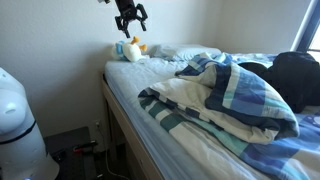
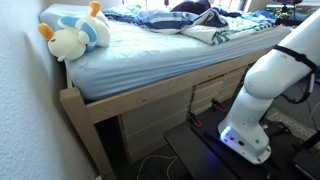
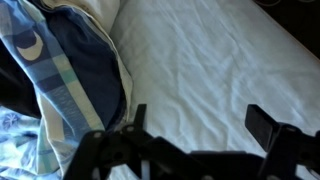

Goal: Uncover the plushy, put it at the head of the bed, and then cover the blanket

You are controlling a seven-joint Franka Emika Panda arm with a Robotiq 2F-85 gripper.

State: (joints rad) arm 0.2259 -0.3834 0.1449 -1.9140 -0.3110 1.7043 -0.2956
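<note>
The bed [image 1: 150, 110] fills most of both exterior views, its pale wooden side frame [image 2: 150, 95] facing the floor and its sheet bare over the head half. The blanket [image 1: 230, 100] lies crumpled in a heap over the middle and foot of the bed, blue stripes and white underside both showing, well apart from the head end. A black bundle [image 1: 295, 75] rests on the bed beyond the heap.

In an exterior view the arm [image 2: 268, 85] stands on a low black table just beside the bed, its white base low and its thick link leaning up and out of the top of the picture. In an exterior view the wrist end shows, coming down from the top edge near the wall.

The plushy [image 1: 130, 48] sits uncovered at the head of the bed, in the corner by the wall, white body with yellow parts and some teal. It rests on the sheet, close to the bed's edge in an exterior view [image 2: 70, 35].

The gripper [image 1: 130, 27] hangs in the air above the head end, fingers pointing down and spread wide, with nothing between them. The plushy lies below it and clearly apart from it. In the wrist view the two dark fingers [image 3: 265, 125] stand far apart over white sheet, with a fold of blanket at the left; the plushy is out of that view.
</note>
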